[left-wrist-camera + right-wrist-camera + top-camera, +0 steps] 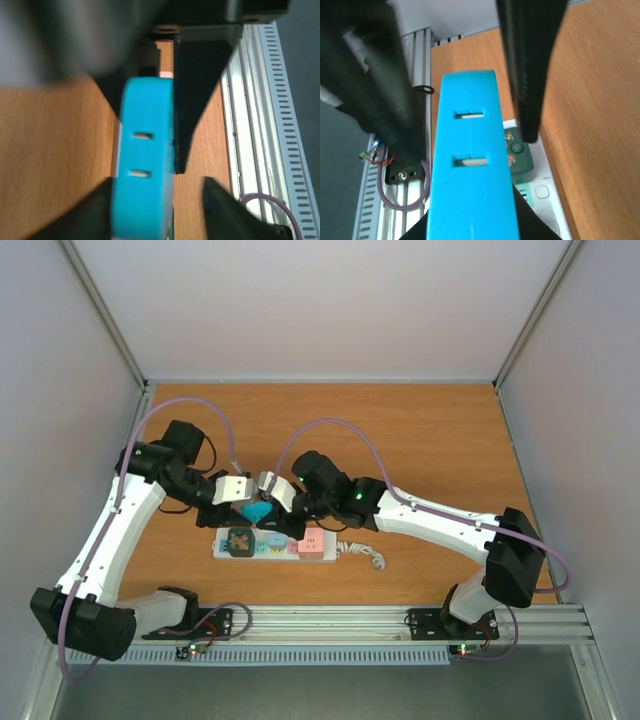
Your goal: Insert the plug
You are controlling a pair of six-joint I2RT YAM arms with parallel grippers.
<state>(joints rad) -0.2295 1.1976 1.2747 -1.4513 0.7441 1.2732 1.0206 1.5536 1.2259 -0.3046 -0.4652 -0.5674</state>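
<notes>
Nearest the top cam, an aluminium rail [330, 620] is seen along the near edge of the worktop [430, 440], w/ both arm bases bolted to it: the left arm [110, 540] on the left, the right arm [440, 525] on the right. Purple cables [340, 430] are looped over both arms.

Just beyond the rail a white power strip [262, 554] is laid flat, running left to right. A dark green plug [240, 540] is seated near its left end and a pink plug [311, 544] at its right end, w/ a pale teal part [270, 540] btwn them. A white cord [365, 556] is trailed off to the right.

Just behind the strip's far edge the blue plug [257, 511] is held clear of the worktop, btwn the two wrists; it is not seated in the strip. In the right wrist view it is shown clamped in the right pincer [472, 227], jaws closed tight on its flanks. A face w/ two slots is turned to the cam, and the strip and green plug are seen below it, to the right.

The left pincer [157, 212] is set astride the same plug from the opp. side, jaws parted. One finger [92, 212] is touching or just beside the plug, and a clear gap is left to the other finger [222, 210].

Farthest back, the worktop is closed off by pale walls [320, 310].
</notes>
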